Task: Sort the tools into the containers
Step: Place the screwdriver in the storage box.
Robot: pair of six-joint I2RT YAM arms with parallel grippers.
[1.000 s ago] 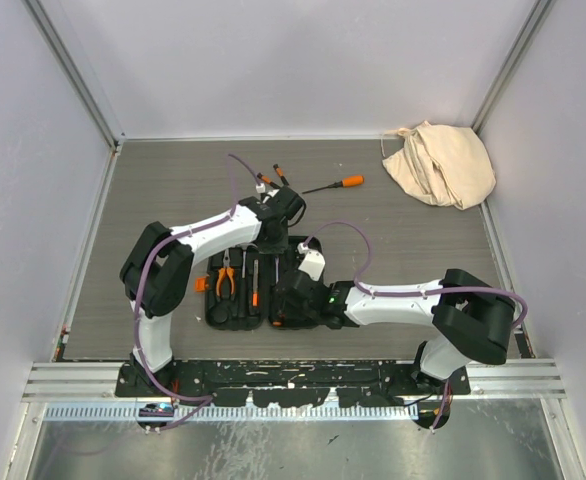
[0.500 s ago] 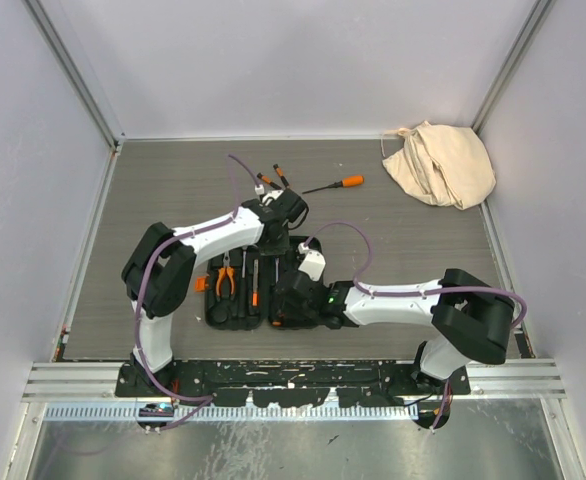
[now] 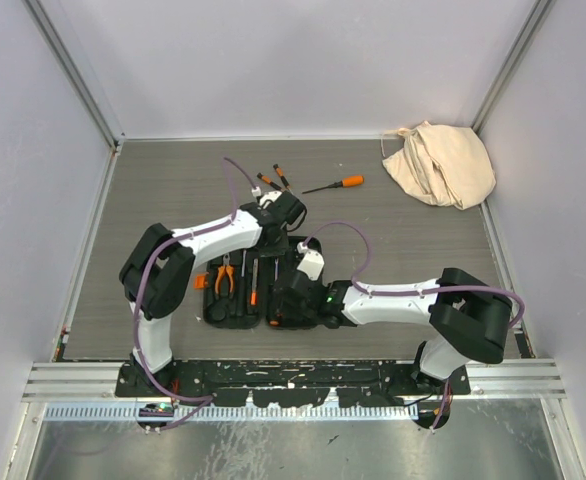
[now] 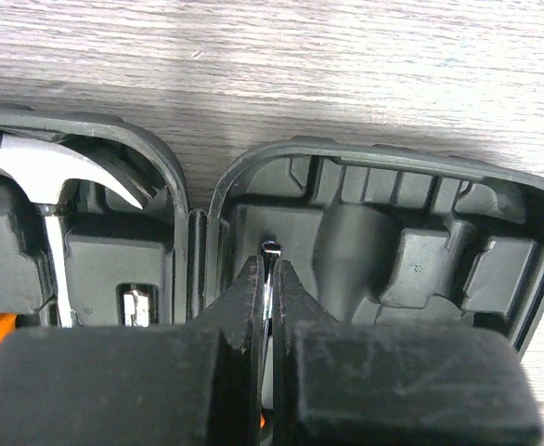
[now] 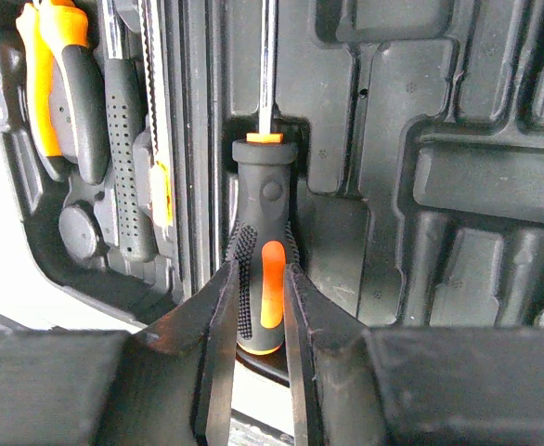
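- Little has shifted in the last second: both arms sit over the black hard-plastic clamshell tool case [image 3: 216,316] almost as before.
- Your left gripper [image 4: 270,269] is pinched nearly closed on a thin steel shaft [image 4: 269,249] at the far end of the case's right half.
- That shaft belongs to the black-and-orange-handled screwdriver [image 5: 263,200], lying in the slot beside the hinge.
- Your right gripper [image 5: 259,279] clamps its handle.
- You're seating this tool. Next, I judge: press it level, release both grips, then fetch the loose orange-handled screwdriver [image 3: 335,184].
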